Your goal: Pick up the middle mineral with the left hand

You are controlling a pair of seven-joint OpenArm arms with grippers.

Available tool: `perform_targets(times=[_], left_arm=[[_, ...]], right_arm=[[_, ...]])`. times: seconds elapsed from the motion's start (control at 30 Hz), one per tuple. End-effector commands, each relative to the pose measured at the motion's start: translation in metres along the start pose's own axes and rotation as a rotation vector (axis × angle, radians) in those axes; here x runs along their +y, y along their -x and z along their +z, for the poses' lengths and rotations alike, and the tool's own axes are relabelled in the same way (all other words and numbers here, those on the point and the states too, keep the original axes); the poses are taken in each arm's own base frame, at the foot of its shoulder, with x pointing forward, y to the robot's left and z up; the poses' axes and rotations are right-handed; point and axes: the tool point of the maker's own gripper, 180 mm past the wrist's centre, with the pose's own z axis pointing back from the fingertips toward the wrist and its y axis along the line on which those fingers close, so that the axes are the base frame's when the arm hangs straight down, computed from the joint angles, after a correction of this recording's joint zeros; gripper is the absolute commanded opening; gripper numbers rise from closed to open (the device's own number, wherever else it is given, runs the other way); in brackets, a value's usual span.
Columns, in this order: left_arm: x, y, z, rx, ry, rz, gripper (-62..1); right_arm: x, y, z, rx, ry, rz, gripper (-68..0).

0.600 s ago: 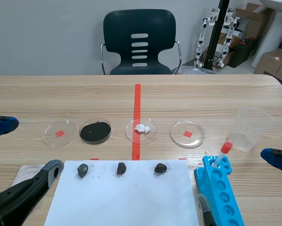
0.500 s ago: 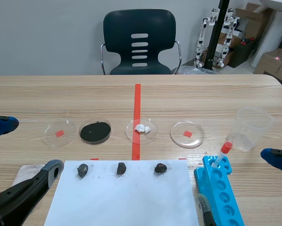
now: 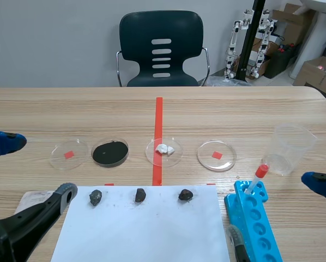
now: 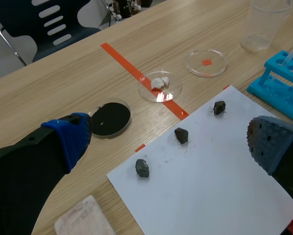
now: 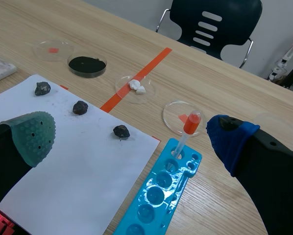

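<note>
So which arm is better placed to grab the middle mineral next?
Left, probably. The left gripper is open with the middle mineral in view beyond its fingers; the right gripper faces the right-hand mineral instead.

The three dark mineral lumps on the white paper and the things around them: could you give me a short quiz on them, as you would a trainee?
1. True or false: the left gripper is open, and the middle dark mineral lump lies untouched on the white paper sheet.
2. What lies in the clear round dish on the orange-red tape line? A black powder; B white lumps; C nothing.
3. Fill in: the one thin tube standing in the blue plastic tube rack has a ___ cap.
Key: 1 true; 2 B; 3 red.
</note>
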Motion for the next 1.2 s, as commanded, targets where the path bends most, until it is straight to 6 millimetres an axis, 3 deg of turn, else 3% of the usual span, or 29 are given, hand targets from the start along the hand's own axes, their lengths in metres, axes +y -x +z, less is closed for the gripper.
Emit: perform_targets(times=[0.0, 0.17, 0.37, 0.53, 0.77, 1.03, 1.17], left_arm=[[-0.001, -0.006, -0.002, -0.014, 0.001, 0.004, 1.4], [-0.004, 0.000, -0.003, 0.019, 0.013, 0.061, 1.4], [-0.025, 0.013, -0.018, 0.121, 0.108, 0.158, 1.4], [-0.023, 0.037, -0.027, 0.259, 0.022, 0.296, 1.4], [-0.017, 0.054, -0.042, 0.389, -0.078, 0.467, 1.4], [-0.010, 0.072, -0.064, 0.543, -0.178, 0.513, 1.4], [-0.015, 0.071, -0.076, 0.577, -0.194, 0.516, 1.4]], right_arm=[[-0.004, -0.009, -0.002, -0.034, 0.011, 0.007, -2.0], [-0.004, -0.009, -0.002, -0.033, 0.011, 0.007, -2.0], [-0.004, -0.009, -0.002, -0.033, 0.011, 0.007, -2.0], [-0.004, -0.009, -0.002, -0.033, 0.011, 0.007, -2.0], [-0.004, -0.009, -0.002, -0.033, 0.011, 0.007, -2.0], [-0.004, -0.009, -0.002, -0.033, 0.011, 0.007, -2.0], [-0.004, -0.009, -0.002, -0.033, 0.011, 0.007, -2.0]])
